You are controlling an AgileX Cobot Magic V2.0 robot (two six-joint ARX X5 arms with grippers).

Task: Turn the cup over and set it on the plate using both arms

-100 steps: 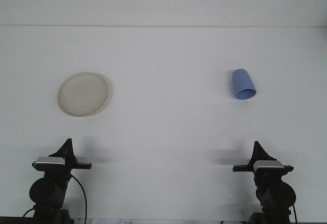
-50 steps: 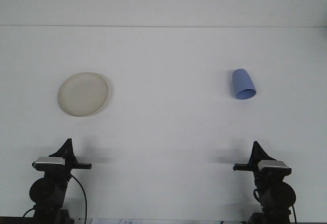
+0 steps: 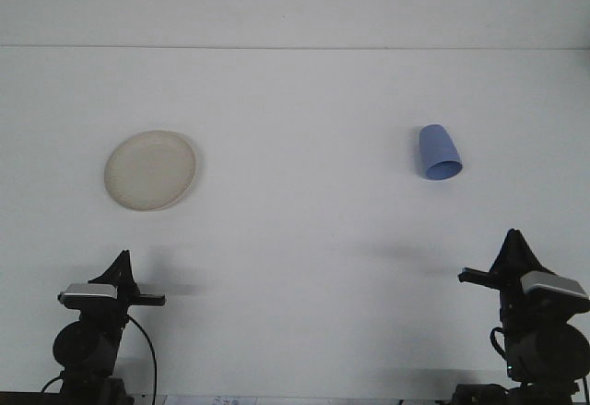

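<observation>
The small blue plastic cup (image 3: 439, 152) lies on its side on the white counter (image 3: 304, 230), far beyond the right hand (image 3: 514, 244). The round cream plate (image 3: 150, 170) sits beyond the left hand (image 3: 121, 265). Neither hand's opening can be told. No writing is legible.

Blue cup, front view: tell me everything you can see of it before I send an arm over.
The blue cup is a plain, handle-less tumbler, matte like plastic, with no markings visible. It lies on its side on the white table, right of centre, narrow closed base pointing away and the wider mouth toward the camera, angled slightly right. Nothing touches it except the table. The cream plate sits far to its left, and the right gripper is well short of it.
</observation>
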